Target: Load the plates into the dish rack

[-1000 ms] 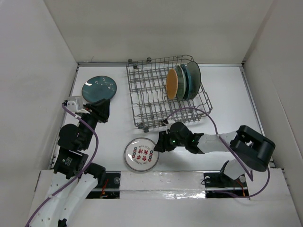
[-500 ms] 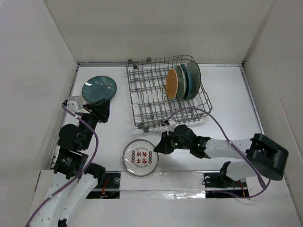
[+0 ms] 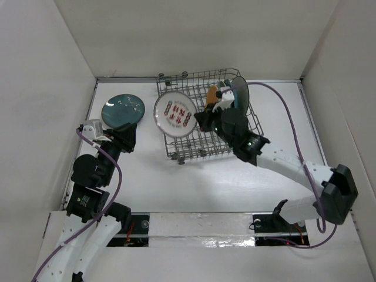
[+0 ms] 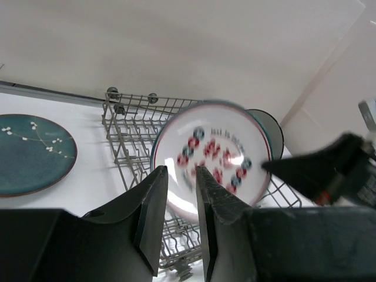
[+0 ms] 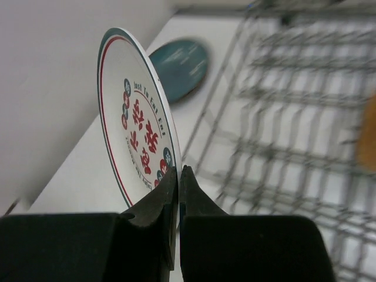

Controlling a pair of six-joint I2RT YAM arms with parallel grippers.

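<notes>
Now that my right gripper (image 5: 178,174), pinched tight on the rim of the patterned plate (image 3: 175,114), has lifted it — tilted over the dish rack (image 3: 168,143) — slotting comes next

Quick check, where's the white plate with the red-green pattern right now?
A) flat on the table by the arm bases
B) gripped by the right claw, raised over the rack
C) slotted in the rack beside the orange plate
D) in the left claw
B: the right claw is shut on the rim of the patterned plate, holding it off the table over the left part of the dish rack.
</notes>
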